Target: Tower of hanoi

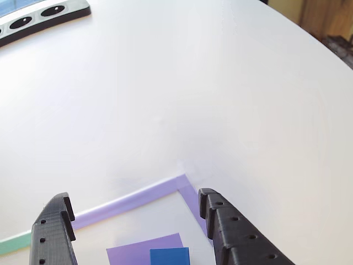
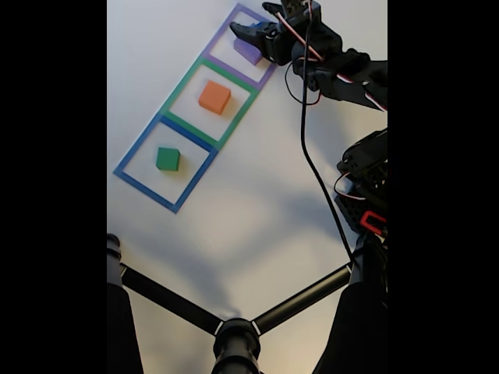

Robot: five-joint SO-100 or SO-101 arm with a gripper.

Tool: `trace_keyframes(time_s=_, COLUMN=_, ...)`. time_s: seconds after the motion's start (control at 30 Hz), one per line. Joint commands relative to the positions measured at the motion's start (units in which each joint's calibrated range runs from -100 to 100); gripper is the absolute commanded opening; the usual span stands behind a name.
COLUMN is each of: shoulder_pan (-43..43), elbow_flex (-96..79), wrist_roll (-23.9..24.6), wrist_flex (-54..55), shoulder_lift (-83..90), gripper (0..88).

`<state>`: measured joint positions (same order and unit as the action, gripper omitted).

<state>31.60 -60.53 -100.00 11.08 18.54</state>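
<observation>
Black gripper [image 1: 135, 221] hangs with jaws spread over a blue block [image 1: 170, 256] on a purple block [image 1: 138, 251]; purple tape square [image 1: 149, 191] frames both.

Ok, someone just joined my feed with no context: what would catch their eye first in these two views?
Probably the row of three taped square frames on the white table in the fixed view: a green cube in the blue frame, an orange cube in the green frame. Next, the black two-finger gripper hangs open over the purple frame, above a purple block with a small blue block on it.
</observation>
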Motion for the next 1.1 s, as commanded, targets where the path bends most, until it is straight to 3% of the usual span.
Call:
trace_keyframes(time_s=0.0, shoulder_pan=-1.0, elbow_flex=11.5, wrist_roll=0.0, wrist_flex=-29.5, shoulder_lift=13.8, gripper=17.1)
trace_keyframes(time_s=0.17, shoulder_pan=-4.6, elbow_flex=22.8, wrist_roll=0.0, wrist_flex=-52.4, shoulder_lift=21.5, gripper=0.1)
trace_keyframes(time_s=0.4, shoulder_pan=-11.9, elbow_flex=42.5, wrist_roll=0.0, wrist_flex=-83.9, shoulder_lift=28.3, gripper=0.0)
trace_keyframes(time_s=0.57, shoulder_pan=-18.6, elbow_flex=55.3, wrist_roll=0.0, wrist_flex=-100.6, shoulder_lift=29.3, gripper=0.0)
trace_keyframes(time_s=0.83, shoulder_pan=-25.2, elbow_flex=55.8, wrist_roll=0.0, wrist_flex=-107.8, shoulder_lift=32.4, gripper=0.0)
trace_keyframes(time_s=1.07, shoulder_pan=-31.9, elbow_flex=43.6, wrist_roll=0.0, wrist_flex=-101.9, shoulder_lift=38.2, gripper=0.0)
